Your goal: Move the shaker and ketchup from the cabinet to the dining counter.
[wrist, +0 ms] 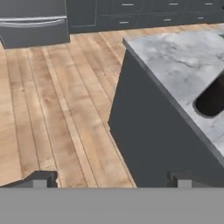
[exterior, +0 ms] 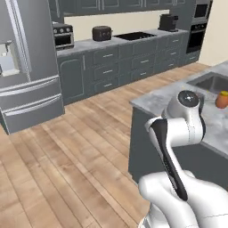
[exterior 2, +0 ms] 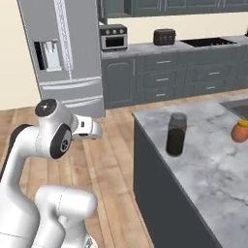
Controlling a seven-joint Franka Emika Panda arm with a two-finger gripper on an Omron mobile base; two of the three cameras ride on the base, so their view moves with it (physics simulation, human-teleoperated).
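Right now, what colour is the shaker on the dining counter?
The shaker is black, clearest in the right base view.

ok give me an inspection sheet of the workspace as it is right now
surface: dining counter, grey-white marble on a dark base, sink corner at its far right
job's things: shaker stands upright on the dining counter near its corner; ketchup nothing seen
clutter: orange jar on the counter beyond the shaker, apart from it
pincer: open, empty, over the wooden floor beside the counter's end
cables: nothing seen
surroundings: fridge, toaster oven and toaster on the far counter, wall cabinets above
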